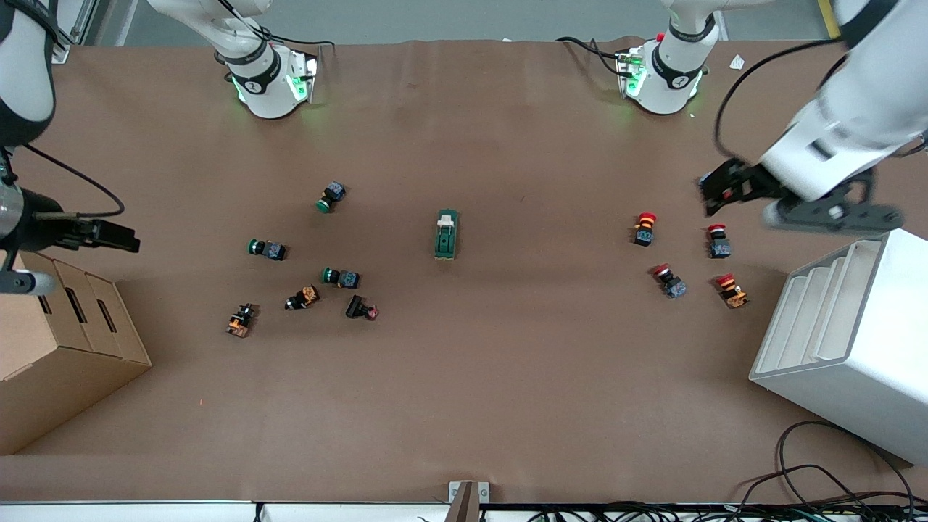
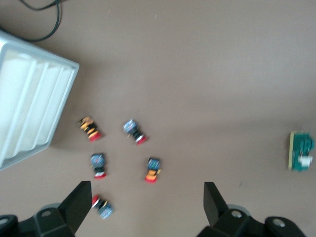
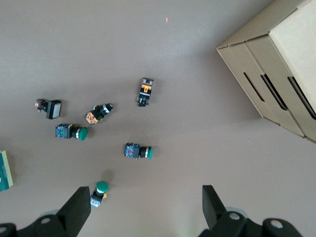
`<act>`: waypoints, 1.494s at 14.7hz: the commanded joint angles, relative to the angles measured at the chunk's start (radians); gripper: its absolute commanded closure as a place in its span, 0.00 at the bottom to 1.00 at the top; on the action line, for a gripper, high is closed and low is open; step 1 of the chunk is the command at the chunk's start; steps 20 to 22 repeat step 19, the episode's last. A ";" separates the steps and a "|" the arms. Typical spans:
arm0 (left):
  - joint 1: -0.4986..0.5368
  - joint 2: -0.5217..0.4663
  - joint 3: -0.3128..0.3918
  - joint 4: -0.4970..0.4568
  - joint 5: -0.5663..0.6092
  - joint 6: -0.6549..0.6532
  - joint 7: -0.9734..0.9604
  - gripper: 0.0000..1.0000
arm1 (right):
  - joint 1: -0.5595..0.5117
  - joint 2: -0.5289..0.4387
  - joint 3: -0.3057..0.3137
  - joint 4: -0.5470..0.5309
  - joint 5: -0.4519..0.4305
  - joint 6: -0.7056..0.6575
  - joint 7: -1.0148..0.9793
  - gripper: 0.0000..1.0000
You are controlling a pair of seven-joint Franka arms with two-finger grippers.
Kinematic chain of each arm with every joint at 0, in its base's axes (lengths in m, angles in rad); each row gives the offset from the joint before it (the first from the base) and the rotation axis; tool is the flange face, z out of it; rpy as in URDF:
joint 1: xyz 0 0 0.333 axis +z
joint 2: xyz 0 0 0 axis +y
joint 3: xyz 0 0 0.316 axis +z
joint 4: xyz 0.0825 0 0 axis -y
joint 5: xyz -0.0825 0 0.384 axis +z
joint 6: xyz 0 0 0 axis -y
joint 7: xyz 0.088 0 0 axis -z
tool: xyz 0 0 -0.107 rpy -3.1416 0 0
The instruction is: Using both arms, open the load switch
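Load switch (image 1: pixel 446 234) alone mid-table, button clusters either side, left gripper (image 1: pixel 725 190) over red buttons (image 1: pixel 644 228), right gripper (image 1: pixel 109 235) apparently beside cardboard box (image 1: pixel 65 348), both jaws wide.

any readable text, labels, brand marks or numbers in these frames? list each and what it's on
None can be read.
Load switch: no marking legible in any view.
Push buttons: their bodies show no readable characters.
Arm base bands: a small dark mark on each, too small to read.
Cardboard box and white rack: plain faces, no print visible.
Left gripper and right gripper: no lettering visible.
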State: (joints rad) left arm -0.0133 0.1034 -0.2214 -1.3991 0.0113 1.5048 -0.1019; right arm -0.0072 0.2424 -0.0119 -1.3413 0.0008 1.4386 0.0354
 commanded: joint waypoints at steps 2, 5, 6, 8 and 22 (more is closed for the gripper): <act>-0.097 -0.144 0.166 -0.148 -0.027 -0.028 0.082 0.00 | -0.007 -0.220 0.009 -0.247 0.010 0.042 0.011 0.00; -0.122 -0.206 0.220 -0.216 -0.028 -0.057 0.111 0.00 | -0.007 -0.353 0.009 -0.366 0.010 0.068 0.006 0.00; -0.117 -0.229 0.220 -0.240 -0.028 -0.060 0.123 0.00 | -0.007 -0.368 0.009 -0.368 0.008 0.063 0.005 0.00; -0.113 -0.272 0.220 -0.288 -0.027 -0.054 0.123 0.00 | -0.007 -0.393 0.009 -0.368 0.005 0.059 0.003 0.00; -0.106 -0.268 0.211 -0.270 -0.011 -0.041 0.120 0.00 | -0.008 -0.375 0.007 -0.236 0.008 -0.010 0.006 0.00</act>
